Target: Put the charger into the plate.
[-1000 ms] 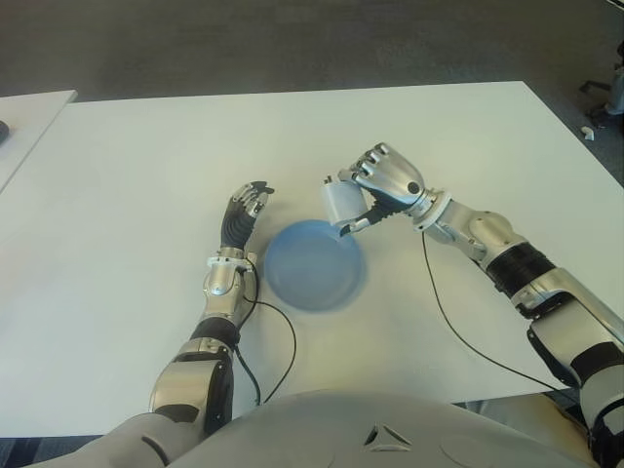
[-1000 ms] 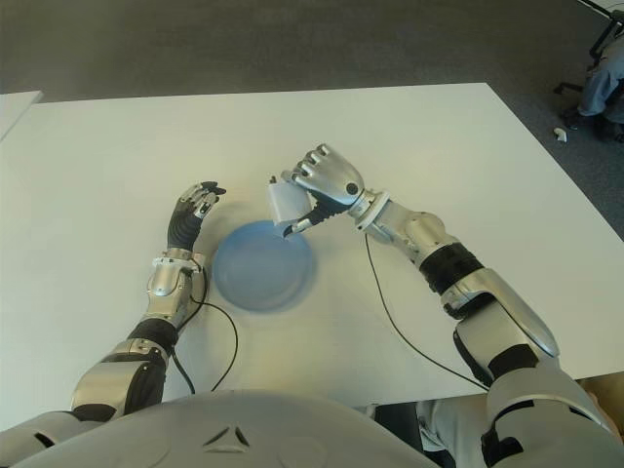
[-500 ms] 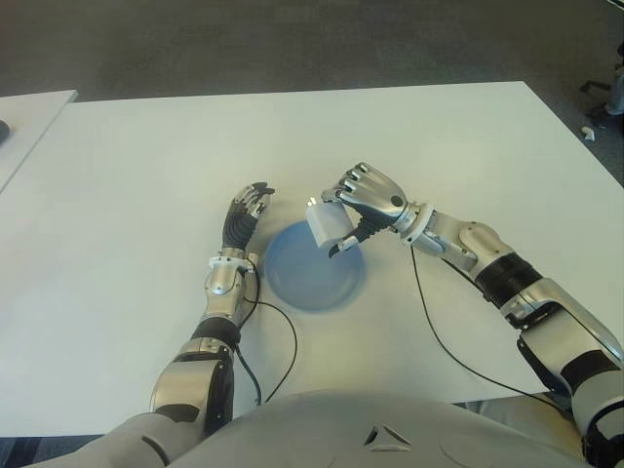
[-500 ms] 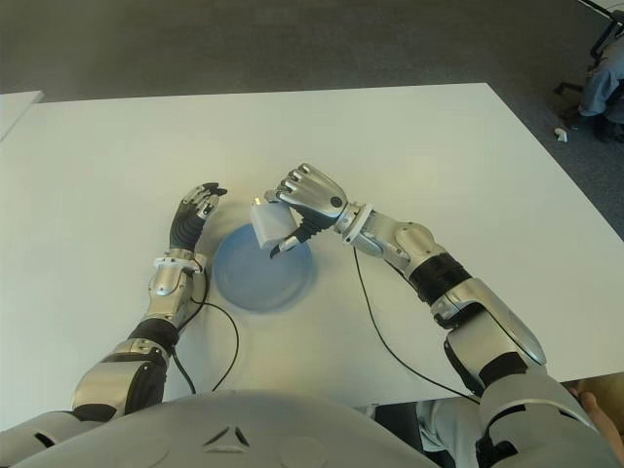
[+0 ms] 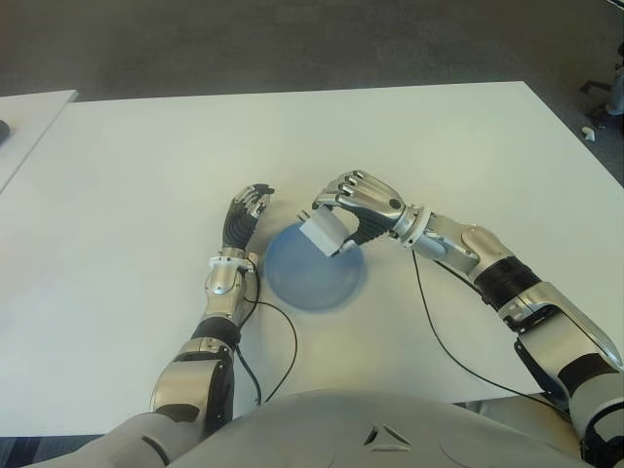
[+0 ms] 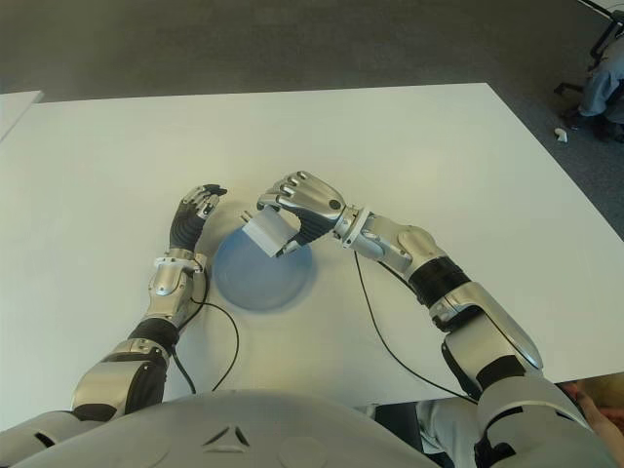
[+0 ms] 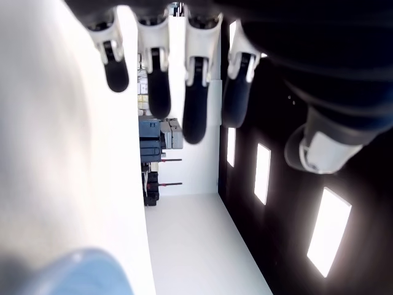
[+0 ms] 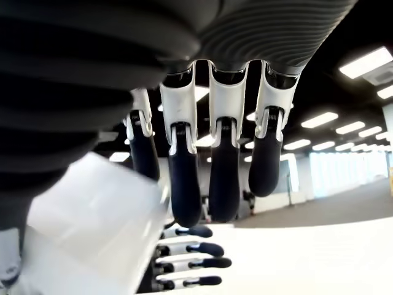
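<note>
The right hand [image 5: 359, 202] grasps the white, block-shaped plastic charger [image 5: 325, 232], its dark-tipped fingers [image 8: 184, 184] curled over the top and the thumb pressing from below. The charger hangs tilted over the far edge of the round, shallow blue plate [image 5: 314, 273], with its metal prongs [image 5: 303, 214] pointing away from the robot. Whether it already touches the plate cannot be told from the eye views; it looks just above the rim.

The main risk, as I judge it, is position: the charger sits over the far rim instead of the middle of the plate. If the hand releases here, the block could land on the lip and tip outward onto the white counter [image 5: 146, 166], or knock the light plate and slide it. The tilt adds to this, since a corner would strike first and the block may roll. A firm downward push on the rim could also flip the plate's near edge upward.

The black cable [image 5: 444, 327] trailing from the right forearm lies on the counter close to the plate and might drag it if the arm swings.

The left hand [image 5: 244, 214] shows just beside the plate on its left, fingers relaxed and holding nothing; a sideways shove of the plate would send it against that hand.
</note>
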Controlling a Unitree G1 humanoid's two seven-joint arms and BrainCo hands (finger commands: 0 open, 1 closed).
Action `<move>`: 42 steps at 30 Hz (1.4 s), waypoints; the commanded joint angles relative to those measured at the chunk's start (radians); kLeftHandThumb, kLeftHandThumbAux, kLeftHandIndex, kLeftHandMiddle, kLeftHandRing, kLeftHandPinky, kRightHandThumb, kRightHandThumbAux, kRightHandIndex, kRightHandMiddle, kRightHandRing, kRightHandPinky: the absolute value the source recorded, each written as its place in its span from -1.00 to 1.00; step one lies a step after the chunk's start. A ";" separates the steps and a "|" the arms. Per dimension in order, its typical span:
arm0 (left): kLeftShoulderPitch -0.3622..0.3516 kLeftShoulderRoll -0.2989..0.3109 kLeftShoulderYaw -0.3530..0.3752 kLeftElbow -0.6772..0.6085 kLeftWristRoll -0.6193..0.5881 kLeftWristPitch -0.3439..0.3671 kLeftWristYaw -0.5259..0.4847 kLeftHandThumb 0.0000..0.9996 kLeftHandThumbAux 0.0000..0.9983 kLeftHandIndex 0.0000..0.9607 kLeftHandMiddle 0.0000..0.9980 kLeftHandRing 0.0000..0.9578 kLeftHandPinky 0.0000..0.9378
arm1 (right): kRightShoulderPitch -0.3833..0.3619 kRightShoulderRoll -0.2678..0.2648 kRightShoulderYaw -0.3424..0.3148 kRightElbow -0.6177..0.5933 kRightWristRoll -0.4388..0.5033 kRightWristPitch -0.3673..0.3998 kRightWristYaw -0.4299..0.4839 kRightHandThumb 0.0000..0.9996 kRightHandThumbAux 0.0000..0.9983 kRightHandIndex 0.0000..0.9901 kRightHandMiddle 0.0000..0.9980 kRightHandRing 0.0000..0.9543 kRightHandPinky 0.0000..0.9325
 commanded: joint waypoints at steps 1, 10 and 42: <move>0.174 -0.076 -0.010 0.167 0.009 0.064 0.011 -1.00 -0.02 -0.05 -0.25 -0.48 -0.84 | 0.023 -0.007 -0.027 0.004 0.028 -0.021 0.066 -0.41 -0.49 -0.97 -0.97 -0.97 -0.97; 0.160 -0.071 0.022 0.211 -0.035 0.054 -0.089 -1.00 0.08 0.37 -0.15 -0.51 -0.99 | 0.025 0.003 -0.053 0.018 0.016 -0.040 0.064 -0.37 -0.71 -1.00 -1.00 -1.00 -1.00; 0.152 -0.039 0.022 0.222 -0.013 0.125 -0.126 -0.95 0.16 0.38 -0.19 -0.58 -1.00 | 0.015 0.005 -0.114 0.054 0.027 -0.040 0.047 -0.33 -0.75 -1.00 -1.00 -1.00 -1.00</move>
